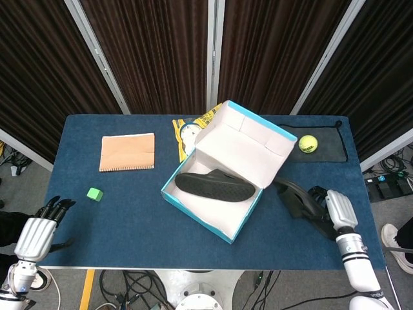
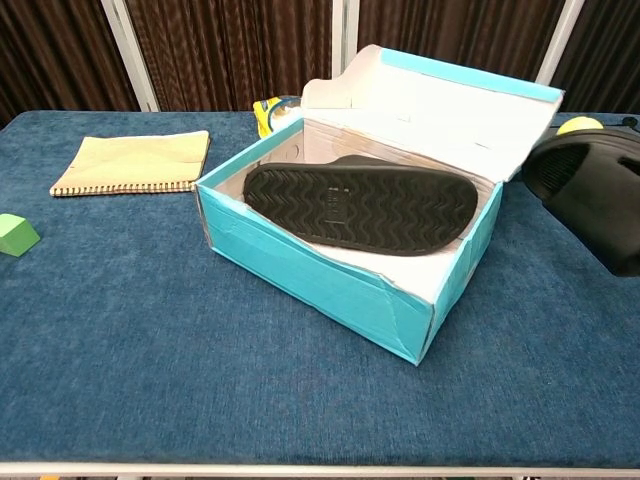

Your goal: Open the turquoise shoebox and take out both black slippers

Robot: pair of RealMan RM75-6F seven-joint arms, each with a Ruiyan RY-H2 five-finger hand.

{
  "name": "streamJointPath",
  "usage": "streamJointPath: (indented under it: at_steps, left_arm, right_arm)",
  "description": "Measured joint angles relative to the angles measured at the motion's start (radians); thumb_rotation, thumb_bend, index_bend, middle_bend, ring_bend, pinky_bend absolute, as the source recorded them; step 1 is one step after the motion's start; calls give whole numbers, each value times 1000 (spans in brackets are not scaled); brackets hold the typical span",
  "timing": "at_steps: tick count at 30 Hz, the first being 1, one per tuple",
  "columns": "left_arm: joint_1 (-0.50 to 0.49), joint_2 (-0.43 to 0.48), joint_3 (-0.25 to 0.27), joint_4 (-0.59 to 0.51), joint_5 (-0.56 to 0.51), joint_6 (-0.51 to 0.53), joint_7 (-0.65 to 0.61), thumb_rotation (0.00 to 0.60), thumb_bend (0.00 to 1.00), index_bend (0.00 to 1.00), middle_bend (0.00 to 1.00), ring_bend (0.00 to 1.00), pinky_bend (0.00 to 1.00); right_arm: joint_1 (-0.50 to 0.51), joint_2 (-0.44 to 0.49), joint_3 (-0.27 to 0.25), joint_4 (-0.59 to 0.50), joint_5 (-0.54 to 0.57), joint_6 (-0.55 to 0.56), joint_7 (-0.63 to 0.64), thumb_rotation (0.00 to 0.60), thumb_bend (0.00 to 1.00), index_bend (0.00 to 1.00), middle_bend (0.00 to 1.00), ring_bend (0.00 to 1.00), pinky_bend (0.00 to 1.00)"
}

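The turquoise shoebox (image 1: 193, 210) (image 2: 300, 268) stands open mid-table, its lid (image 1: 248, 139) (image 2: 430, 95) tipped up at the back. One black slipper (image 1: 214, 185) (image 2: 360, 207) lies sole-up inside it. My right hand (image 1: 332, 210) holds the other black slipper (image 1: 295, 199) (image 2: 595, 195) just right of the box, close to its right wall. My left hand (image 1: 40, 227) hangs off the table's front-left corner, holding nothing, fingers slightly apart.
A tan notebook (image 1: 127, 152) (image 2: 135, 162) lies at the back left and a small green cube (image 1: 95, 193) (image 2: 15, 234) at the left. A yellow snack bag (image 1: 193, 129) sits behind the box. A tennis ball (image 1: 308, 143) rests on a dark mat (image 1: 329, 150) at the back right.
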Motion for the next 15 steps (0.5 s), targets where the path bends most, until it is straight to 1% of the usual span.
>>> streamJointPath:
  at_steps: [8, 11, 13, 14, 15]
  left_arm:
    - [1, 0, 0, 6, -3, -1, -3, 600, 13, 157, 156, 81, 289]
    - [0, -3, 1, 9, -4, -3, -5, 600, 13, 157, 156, 81, 289]
    - [0, -4, 1, 10, -4, -3, -6, 600, 13, 157, 156, 81, 288]
    - [0, -4, 1, 11, -4, -2, -6, 600, 13, 157, 156, 81, 289]
    - [0, -4, 1, 12, -4, -2, -7, 600, 13, 158, 156, 81, 289]
  right_arm:
    - [55, -49, 29, 49, 63, -64, -29, 600, 341, 700, 606, 518, 678]
    - [73, -71, 41, 72, 71, -76, -32, 600, 335, 701, 606, 518, 678]
    - [80, -78, 44, 80, 72, -84, -33, 600, 298, 662, 596, 488, 646]
    - [82, -78, 43, 81, 70, -92, -32, 600, 250, 603, 568, 442, 596]
    - [84, -76, 42, 80, 69, -101, -30, 600, 188, 514, 517, 374, 527]
